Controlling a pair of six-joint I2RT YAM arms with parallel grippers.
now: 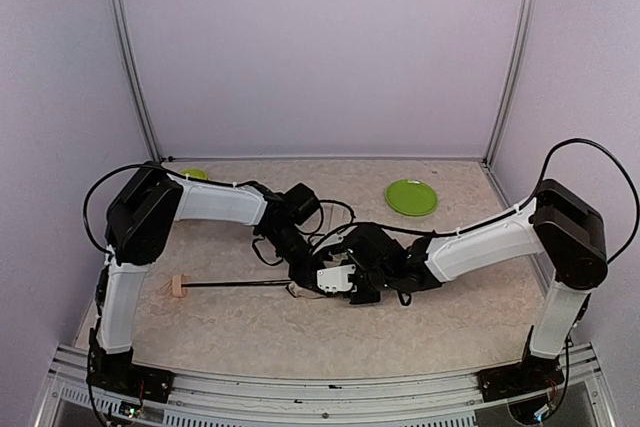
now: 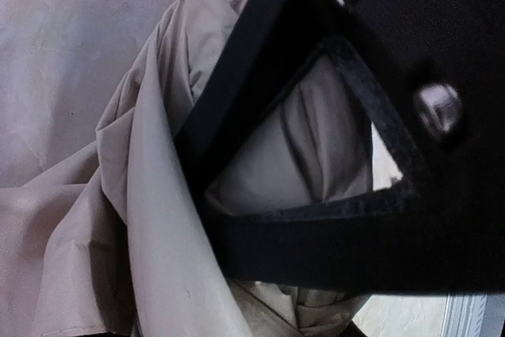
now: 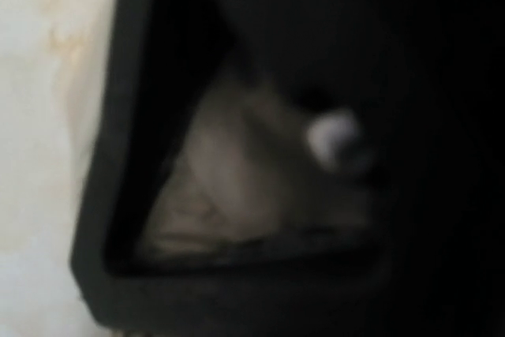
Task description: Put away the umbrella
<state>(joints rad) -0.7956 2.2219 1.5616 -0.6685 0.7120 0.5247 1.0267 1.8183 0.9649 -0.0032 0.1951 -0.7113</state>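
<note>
The umbrella lies across the middle of the table. Its wooden knob handle (image 1: 180, 287) is at the left, and the thin black shaft (image 1: 235, 284) runs right to the canopy. Only a bit of cream fabric (image 1: 298, 291) shows under the two grippers. My left gripper (image 1: 302, 269) comes down on the canopy from behind. In the left wrist view its black finger (image 2: 339, 250) presses into bunched cream fabric (image 2: 158, 219). My right gripper (image 1: 338, 281) meets the canopy from the right. The right wrist view is dark and blurred, with fabric (image 3: 213, 179) seen through its finger (image 3: 102, 258).
A green plate (image 1: 411, 197) sits at the back right. A smaller green object (image 1: 195, 174) lies at the back left behind the left arm. Black cables loop over the table between the arms. Walls enclose the table on three sides.
</note>
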